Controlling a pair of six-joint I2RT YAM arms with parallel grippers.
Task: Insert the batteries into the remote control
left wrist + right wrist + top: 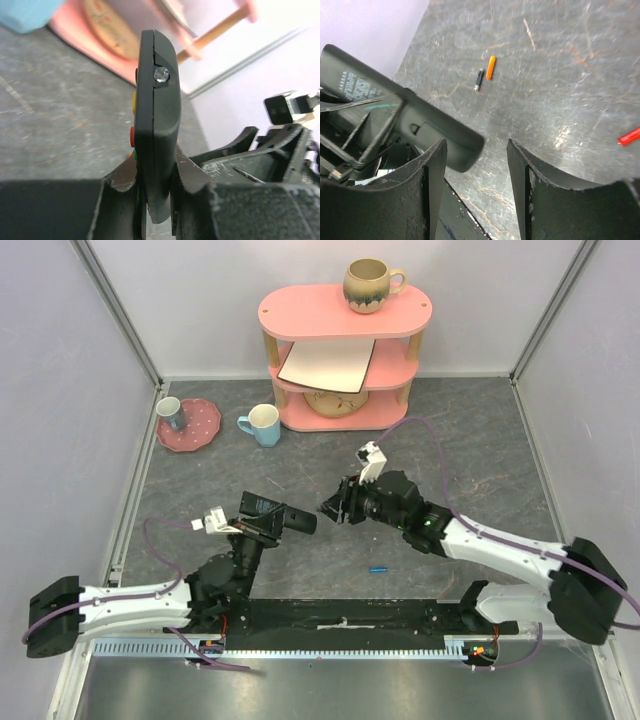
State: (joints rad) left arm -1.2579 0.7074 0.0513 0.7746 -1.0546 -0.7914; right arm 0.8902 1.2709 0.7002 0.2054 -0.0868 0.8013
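Observation:
The black remote control [156, 110] stands edge-on between the fingers of my left gripper [157, 200], which is shut on its lower end. From above, the remote control [300, 521] points right toward my right gripper [332, 508]. In the right wrist view my right gripper [476, 150] is open with nothing between its fingers, and the remote control's [405, 117] rounded end sits just beyond the left finger [432, 175]. An orange battery [490, 67] lies on the grey floor beyond, beside a small black piece [479, 80]. A blue battery [378, 568] lies near the front.
A pink shelf [300, 310] stands at the back with a mug [370, 285] on top. A blue mug [262, 425] and a pink plate [205, 425] carrying a cup sit back left. A small red piece [630, 136] shows at the right edge of the right wrist view.

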